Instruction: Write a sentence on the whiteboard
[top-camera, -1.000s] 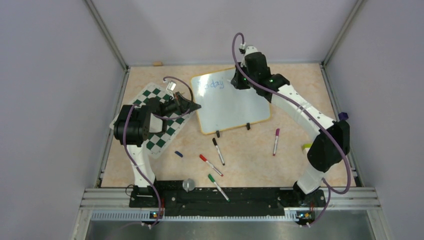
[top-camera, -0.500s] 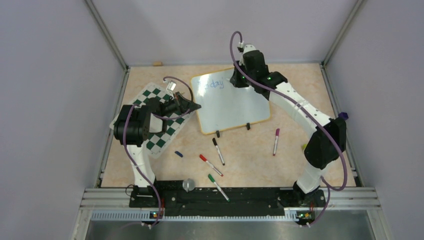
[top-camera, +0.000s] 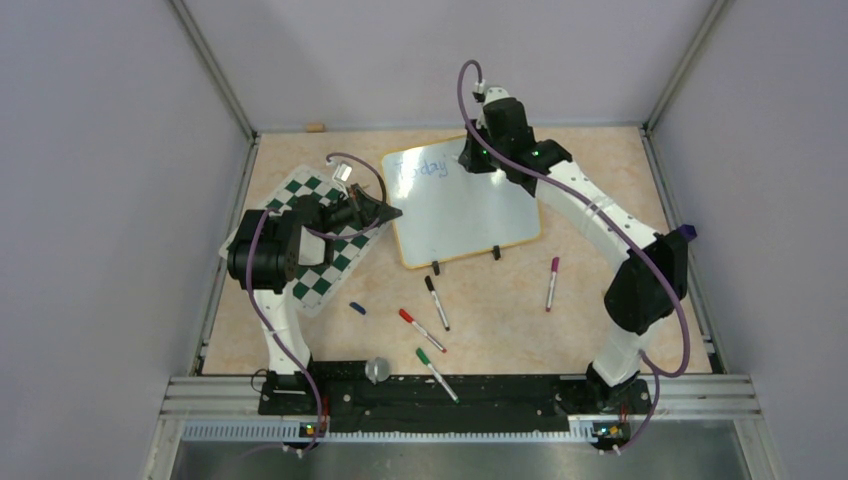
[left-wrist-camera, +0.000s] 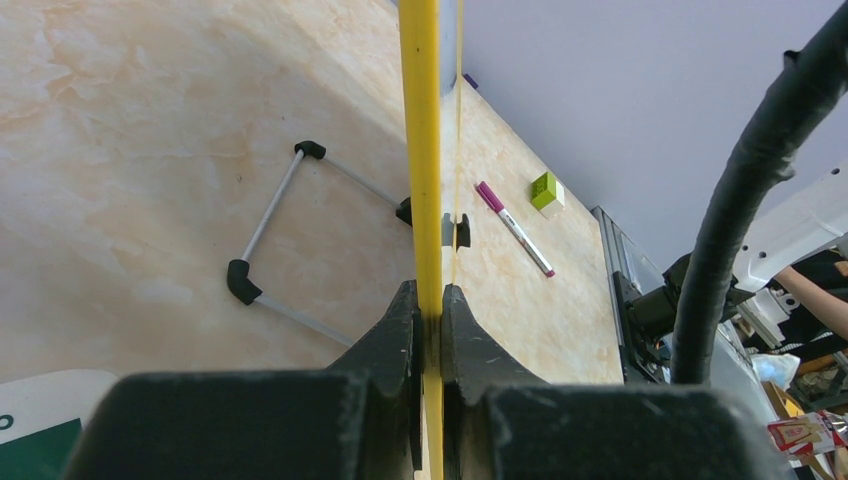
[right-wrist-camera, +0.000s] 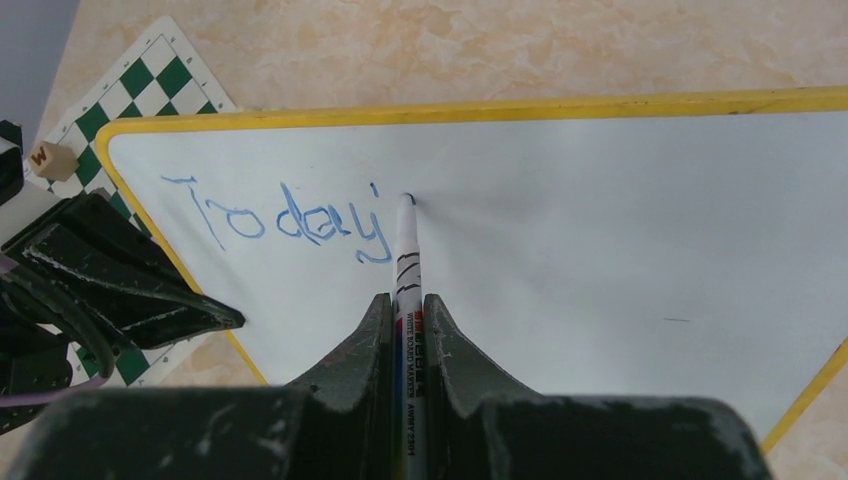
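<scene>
Right gripper (right-wrist-camera: 405, 300) has shifted slightly, marker (right-wrist-camera: 406, 240) tip touching the whiteboard (right-wrist-camera: 600, 250).

Yellow-rimmed whiteboard (top-camera: 470, 215) bears blue lettering (right-wrist-camera: 300, 228) "Today'" along its far edge.

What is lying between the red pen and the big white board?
A black marker lies between the red marker and the whiteboard, just below the board's near edge. The top view shows it.

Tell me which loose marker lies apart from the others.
The purple-capped marker, alone on the right; the black marker, red marker and green marker cluster together.
</scene>
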